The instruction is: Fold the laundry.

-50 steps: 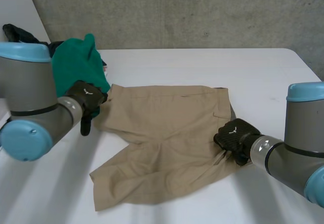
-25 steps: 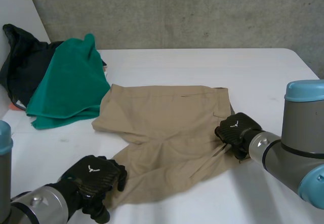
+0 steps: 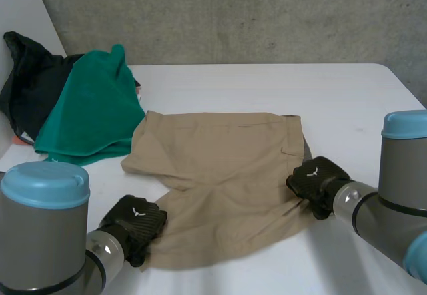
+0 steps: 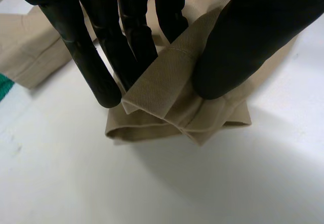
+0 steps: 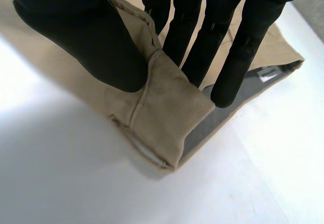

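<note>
At lower left, a leg hem of the khaki shorts [image 3: 220,168] is pinched by the left hand [image 3: 135,223]; at right, the waistband corner by the right hand [image 3: 315,180].

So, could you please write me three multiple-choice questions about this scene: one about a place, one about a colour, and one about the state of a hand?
1. Where is the green cloth?
A. on top of the shorts
B. on the robot's left of the shorts
C. on the floor

2. What colour are the shorts?
A. beige
B. blue
C. white

3. What is the left hand doing?
A. open, off the cloth
B. curled, holding nothing
C. pinching a hem of the shorts

Answers:
1 B, the head view shows it left of the shorts.
2 A, every view shows beige cloth.
3 C, the left wrist view shows the hem between thumb and fingers.
</note>
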